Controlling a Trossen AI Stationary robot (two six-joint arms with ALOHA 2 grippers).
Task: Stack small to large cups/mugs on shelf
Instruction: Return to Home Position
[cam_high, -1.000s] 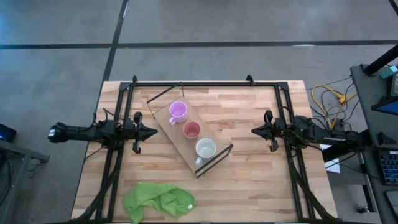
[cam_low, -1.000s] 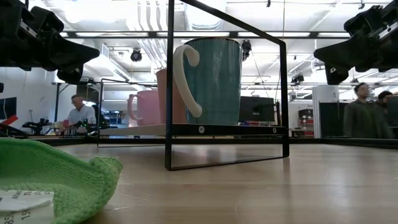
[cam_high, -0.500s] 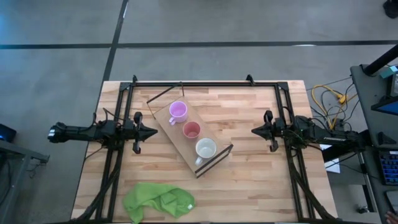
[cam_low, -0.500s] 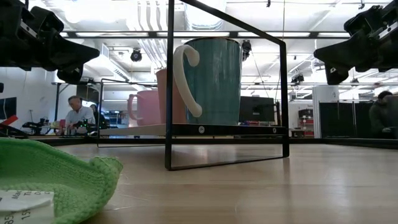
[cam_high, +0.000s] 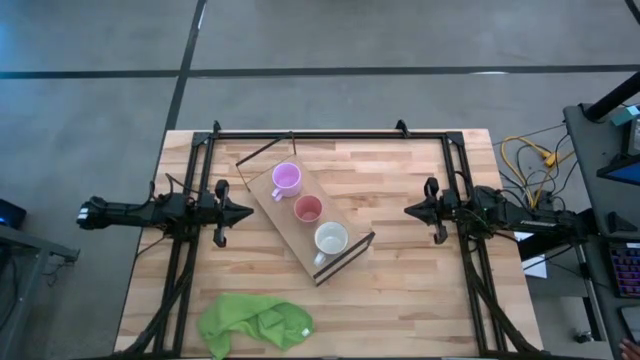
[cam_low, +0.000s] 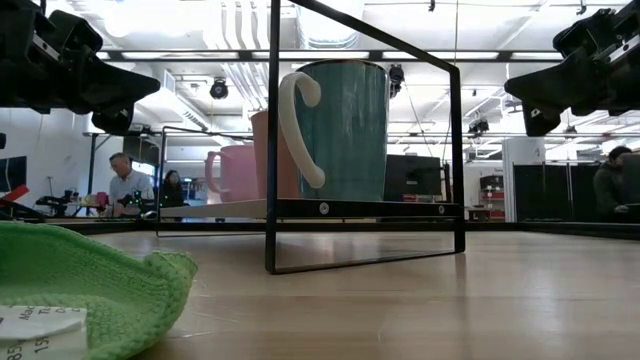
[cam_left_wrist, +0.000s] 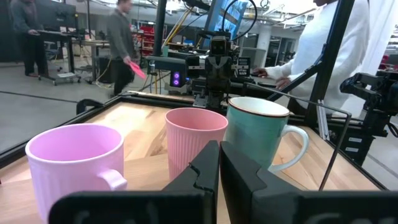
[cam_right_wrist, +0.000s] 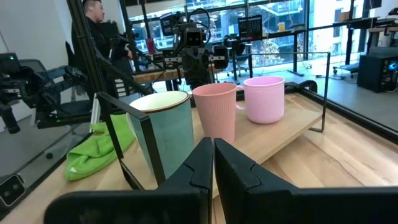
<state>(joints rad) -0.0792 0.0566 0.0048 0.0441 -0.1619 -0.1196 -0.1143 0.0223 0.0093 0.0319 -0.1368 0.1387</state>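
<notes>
My arms wait at the table's (cam_high: 420, 200) sides, with the cups on the shelf (cam_high: 268, 190).
The shelf lies slantwise mid-table, bearing the teal mug (cam_high: 331, 239), the purple mug (cam_high: 287, 178) and the pink cup (cam_high: 308, 209) between them. My left gripper (cam_high: 240, 212) and right gripper (cam_high: 412, 210) are closed and empty.

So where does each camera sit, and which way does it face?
High view: overhead, facing straight down; left gripper and right gripper flank the shelf.
Low view: table height, facing the teal mug; grippers at top corners.
Left wrist view: on the left arm, facing the pink cup past its shut fingers.
Right wrist view: same, from the opposite side.
Both wrist views share that pink cup.
</notes>
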